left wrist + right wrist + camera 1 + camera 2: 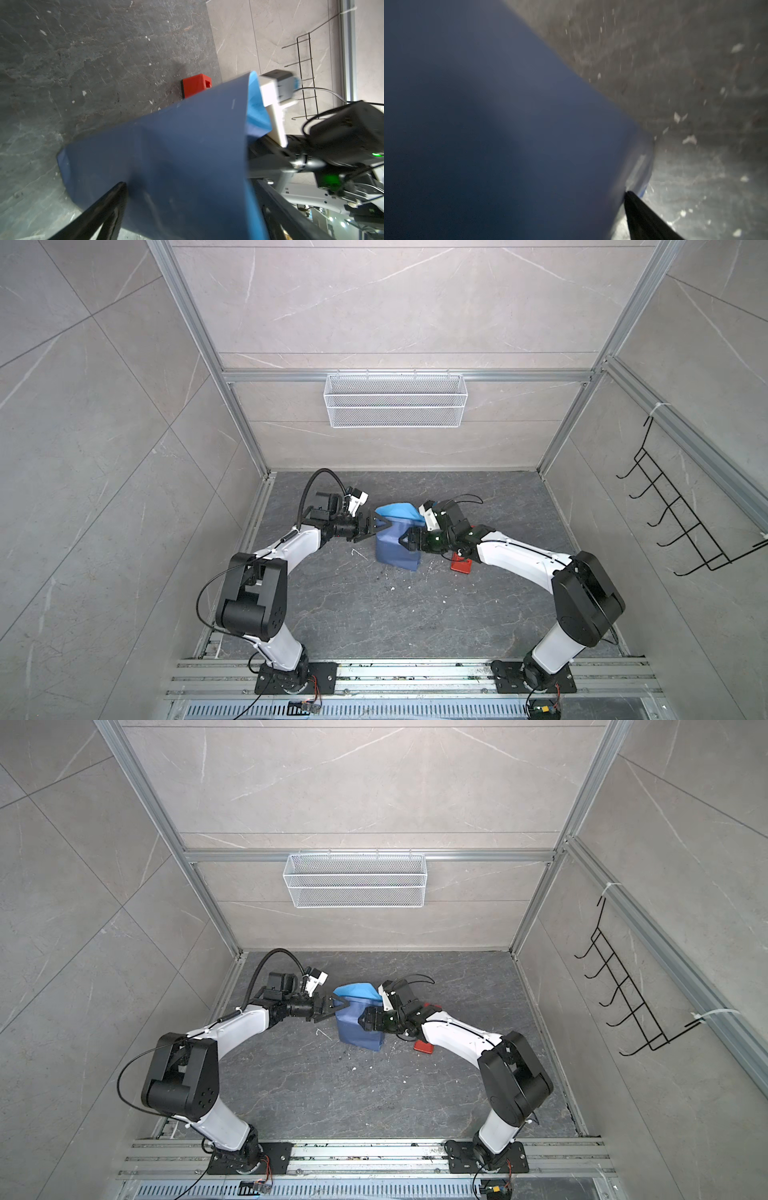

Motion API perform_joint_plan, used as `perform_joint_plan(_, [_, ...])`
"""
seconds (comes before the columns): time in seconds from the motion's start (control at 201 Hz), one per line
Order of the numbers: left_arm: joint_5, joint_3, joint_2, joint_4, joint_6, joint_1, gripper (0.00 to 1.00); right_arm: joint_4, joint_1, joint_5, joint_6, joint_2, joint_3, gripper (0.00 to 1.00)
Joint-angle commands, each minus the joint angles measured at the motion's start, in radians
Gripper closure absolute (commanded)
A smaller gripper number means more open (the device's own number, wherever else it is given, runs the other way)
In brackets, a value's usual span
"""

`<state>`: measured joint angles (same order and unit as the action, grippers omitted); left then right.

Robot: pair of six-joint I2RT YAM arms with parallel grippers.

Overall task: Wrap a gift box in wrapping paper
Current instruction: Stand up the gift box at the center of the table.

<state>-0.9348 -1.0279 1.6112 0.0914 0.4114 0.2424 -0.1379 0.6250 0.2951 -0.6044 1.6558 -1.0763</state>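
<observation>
Right, mid-surface the wrapping paper stands tented, dark face out, presumably over the gift box, which doesn't show. Left tool and right tool flank it, both spread wide, seemingly bracing the sides to hold its shape. Beyond, the light-blue flap sticks up, not yet folded down.

The left arm and right arm reach in low toward each other. The left pincer and right pincer nearly meet, jaws spread wide.
</observation>
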Motion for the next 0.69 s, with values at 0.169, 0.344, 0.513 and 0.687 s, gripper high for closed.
perform_joint_plan(0.169, [-0.017,-0.102,-0.147,0.283,-0.157,-0.082,0.00,-0.215,0.012,-0.102,0.060,-0.265,0.005,0.13])
perform_joint_plan(0.344, [0.083,-0.233,-0.130,0.414,-0.312,-0.084,0.00,-0.514,0.011,-0.201,0.125,-0.273,-0.249,0.21])
perform_joint_plan(0.513, [0.087,-0.423,-0.063,0.572,-0.685,-0.052,0.15,-0.762,0.012,-0.185,0.208,-0.032,-0.623,0.62])
perform_joint_plan(0.687, [0.128,-0.543,-0.055,0.790,-1.283,0.009,0.18,-0.952,0.014,-0.135,0.237,0.206,-0.978,0.89])
